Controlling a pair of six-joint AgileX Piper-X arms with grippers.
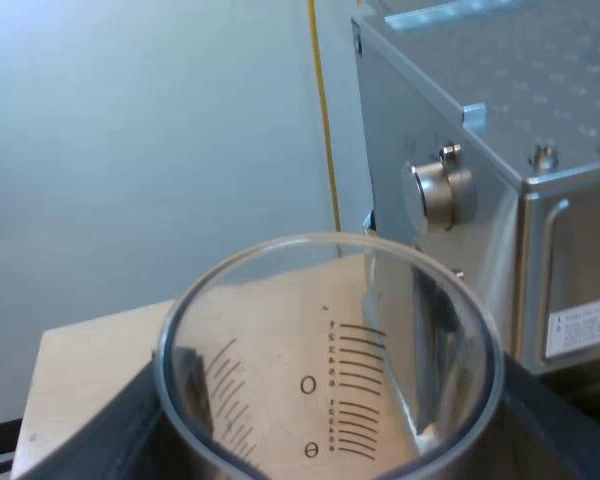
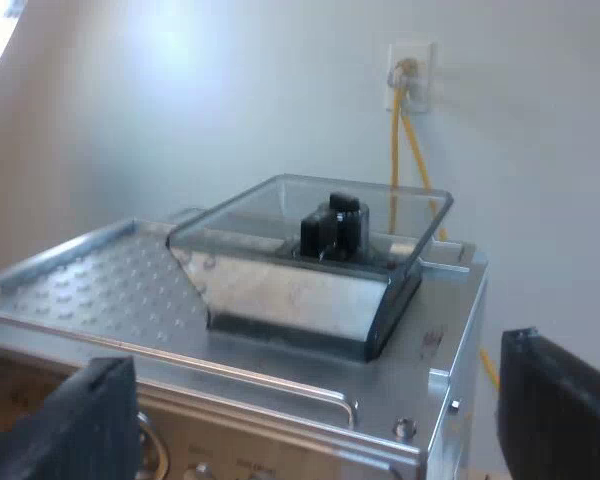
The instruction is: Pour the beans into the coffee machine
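Note:
My left gripper [image 1: 330, 445] is shut on a clear measuring glass [image 1: 325, 375] with black graduation marks, a dark finger [image 1: 105, 440] on each side of it. The glass is upright and I see no beans through its wall. It hangs beside the steel side of the espresso machine [image 1: 500, 120], near a round metal knob [image 1: 435, 192]. Over the machine's front edge my right gripper [image 2: 310, 430] stands open, fingers [image 2: 565, 410] wide apart with nothing between them. Beyond it the clear bean hopper [image 2: 290, 275] sits on the machine's top [image 2: 100, 285], a black knob [image 2: 335, 225] in its middle.
A light wooden table [image 1: 90, 365] lies below the glass. A yellow cable [image 1: 325, 110] runs down the pale wall behind the machine from a wall outlet [image 2: 410, 70]. A metal rail [image 2: 280, 385] edges the dimpled top plate.

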